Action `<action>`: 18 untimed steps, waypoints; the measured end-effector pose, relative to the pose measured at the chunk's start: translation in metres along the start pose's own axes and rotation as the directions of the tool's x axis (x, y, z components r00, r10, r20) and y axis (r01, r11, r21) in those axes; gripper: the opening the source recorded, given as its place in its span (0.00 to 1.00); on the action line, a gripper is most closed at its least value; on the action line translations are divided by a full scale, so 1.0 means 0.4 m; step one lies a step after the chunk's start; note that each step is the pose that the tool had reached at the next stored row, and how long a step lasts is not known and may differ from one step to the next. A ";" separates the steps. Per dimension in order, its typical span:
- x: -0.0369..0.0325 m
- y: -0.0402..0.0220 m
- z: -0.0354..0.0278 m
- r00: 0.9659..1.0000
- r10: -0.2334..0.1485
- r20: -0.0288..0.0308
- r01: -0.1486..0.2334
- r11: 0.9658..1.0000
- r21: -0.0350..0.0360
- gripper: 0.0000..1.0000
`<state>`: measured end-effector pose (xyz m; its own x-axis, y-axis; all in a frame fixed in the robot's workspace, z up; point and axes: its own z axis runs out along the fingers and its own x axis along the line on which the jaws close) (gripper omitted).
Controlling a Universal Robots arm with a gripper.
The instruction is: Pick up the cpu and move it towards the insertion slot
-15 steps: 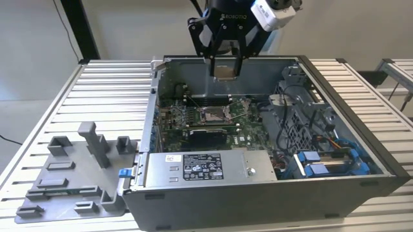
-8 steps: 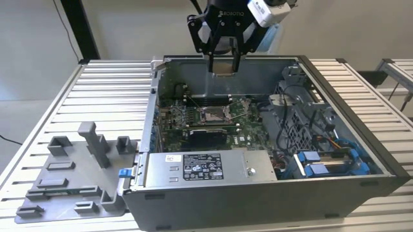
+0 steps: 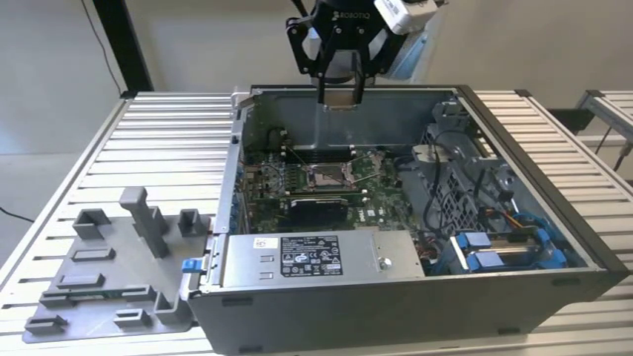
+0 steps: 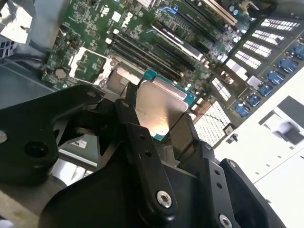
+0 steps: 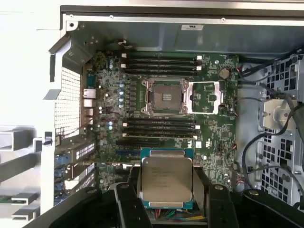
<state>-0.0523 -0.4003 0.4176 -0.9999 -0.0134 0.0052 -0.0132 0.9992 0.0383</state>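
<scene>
The open computer case sits on the slatted counter, with a grey plastic tray of raised blocks beside it at the exterior view's left, and the green circuit board lies flat on the case floor. Above the far wall of the case hangs the gripper, clamped on the cpu — so the pick-up looks done, and the step in hand is the carry towards the insertion slot. In the first wrist view the slot, a square socket with a shiny metal frame and a dark centre, has its retaining frame swung open to one side, and the chip is held well apart from it, lower in the picture than the memory slots. Judging by that, the move to come calls for bringing the chip squarely over the socket while keeping it level. The cpu itself is a small flat square, its silvery metal top face bordered by a green edge, gripped on two opposite sides.
</scene>
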 end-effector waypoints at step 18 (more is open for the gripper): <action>-0.008 0.071 0.011 1.000 0.011 0.000 -0.011 1.000 0.000 0.00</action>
<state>-0.0495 -0.3715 0.4144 -1.0000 -0.0026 0.0052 -0.0024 0.9993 0.0384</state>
